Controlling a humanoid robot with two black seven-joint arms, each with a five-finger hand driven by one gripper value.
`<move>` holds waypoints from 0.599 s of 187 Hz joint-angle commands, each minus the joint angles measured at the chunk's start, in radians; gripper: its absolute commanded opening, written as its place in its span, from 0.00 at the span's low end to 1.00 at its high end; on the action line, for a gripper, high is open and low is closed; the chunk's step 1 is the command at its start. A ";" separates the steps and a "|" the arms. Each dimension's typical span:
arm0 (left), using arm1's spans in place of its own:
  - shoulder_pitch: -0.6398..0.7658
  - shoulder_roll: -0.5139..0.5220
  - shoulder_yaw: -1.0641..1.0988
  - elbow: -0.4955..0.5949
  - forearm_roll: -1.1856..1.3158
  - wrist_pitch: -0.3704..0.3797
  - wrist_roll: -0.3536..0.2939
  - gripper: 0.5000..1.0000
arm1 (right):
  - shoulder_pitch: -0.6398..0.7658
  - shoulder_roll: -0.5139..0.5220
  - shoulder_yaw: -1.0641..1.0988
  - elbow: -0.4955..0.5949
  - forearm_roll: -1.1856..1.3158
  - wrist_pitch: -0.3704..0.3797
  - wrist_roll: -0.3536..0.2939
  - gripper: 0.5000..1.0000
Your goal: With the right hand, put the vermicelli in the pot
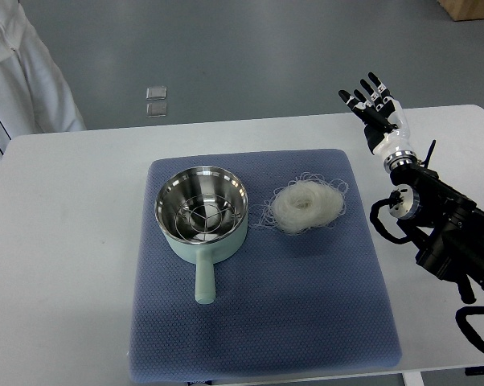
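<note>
1. One arm shows in the top view: the right arm, black and jointed, comes in from the right edge and reaches up over the far right part of the white table (65, 241).
2. The right hand (376, 108) sits at the arm's end, near the table's far edge, with its dark fingers (363, 88) spread and pointing away from the robot; it grasps nothing.
3. The left arm does not show anywhere in the picture.
4. A blue-grey mat (306, 297) lies on the middle of the table and carries both task things.
5. The pot (202, 211) stands upright on the left half of the mat. It is pale green outside and shiny metal inside, with a wire rack lying in its bottom.
6. The pot's handle (203, 281) points toward the robot's side of the table.
7. The vermicelli (306, 205) lies as a loose whitish nest on the mat, just to the right of the pot, with thin stray strands fanning out around it. Some strands reach close to the pot's wall; whether they touch it cannot be told.
8. The right hand is well apart from the vermicelli, farther back and to the right, beyond the mat's corner.
9. At the top left corner a person in white clothing (17, 72) stands beside the table's far left end.
10. Two small clear squares (155, 100) lie on the grey floor beyond the table.
</note>
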 commanded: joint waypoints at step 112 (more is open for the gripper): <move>-0.008 0.000 -0.002 0.000 0.000 0.000 0.000 1.00 | 0.209 -0.398 -0.466 0.361 -0.853 0.146 0.002 0.86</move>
